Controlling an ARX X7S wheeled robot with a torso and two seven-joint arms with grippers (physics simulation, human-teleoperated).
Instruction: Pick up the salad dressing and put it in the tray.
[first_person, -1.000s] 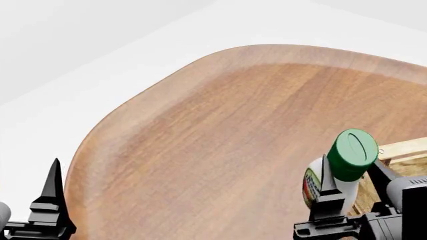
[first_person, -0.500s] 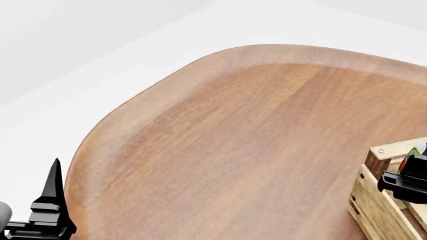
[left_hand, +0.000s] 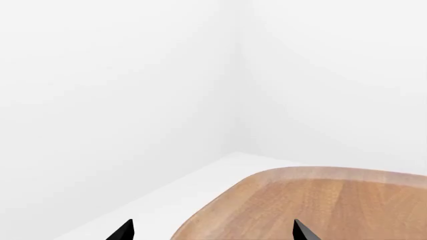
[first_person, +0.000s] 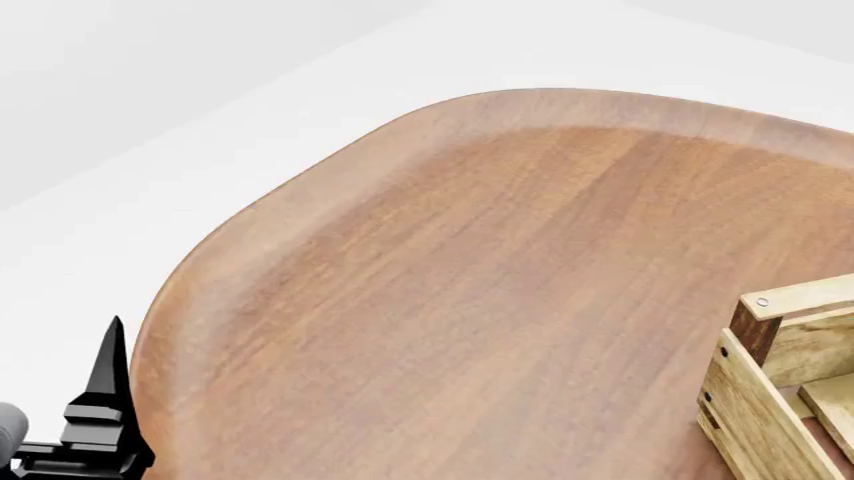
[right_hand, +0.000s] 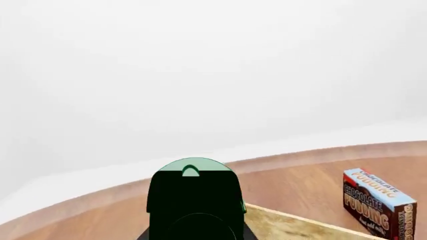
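The salad dressing (right_hand: 193, 195) shows in the right wrist view as a round green cap, dark and very close, filling the space between the jaws. My right gripper (right_hand: 193, 234) is shut on it and is out of the head view. Just beside the bottle lies the light-wood rim of the tray (right_hand: 293, 225). The tray's corner with its dark brown post (first_person: 781, 390) shows at the head view's lower right. My left gripper (left_hand: 212, 229) is open and empty over the table's left edge; one of its fingers (first_person: 107, 385) shows in the head view.
A blue-and-brown chocolate pudding box (right_hand: 377, 202) stands on the table beyond the tray. The round-edged wooden table (first_person: 507, 260) fills the head view, with white floor past its left and far edges.
My right gripper with the bottle has moved right, over the tray's corner, and out of the head view. The left arm has not moved.
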